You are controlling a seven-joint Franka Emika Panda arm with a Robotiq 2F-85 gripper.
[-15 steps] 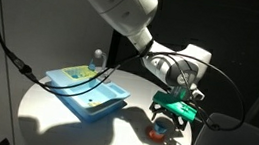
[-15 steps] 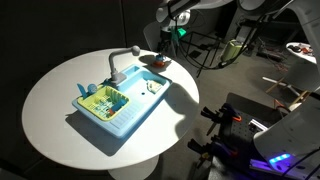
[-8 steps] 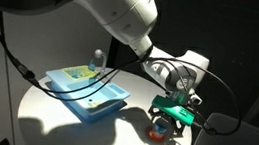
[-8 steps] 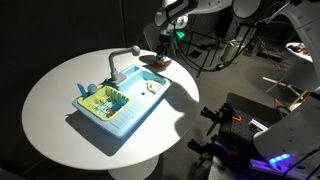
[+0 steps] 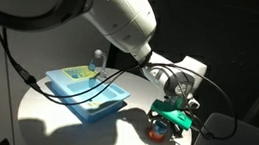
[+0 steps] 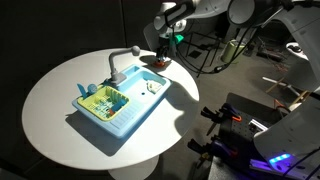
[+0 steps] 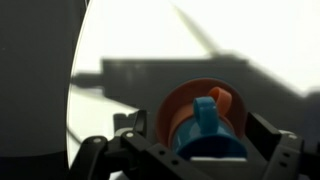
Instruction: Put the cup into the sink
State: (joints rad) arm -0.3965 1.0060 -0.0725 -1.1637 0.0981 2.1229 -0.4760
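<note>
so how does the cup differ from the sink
Size: the cup is tiny, the sink far larger.
Shape: the cup is a small upright piece, the sink a flat rectangle with a basin.
Place: the cup stands on an orange saucer below the end effector, the sink lies apart from it on the table.
Both are blue.

cup (image 7: 206, 127) blurred, lower part probably hidden by the gripper in the wrist view
</note>
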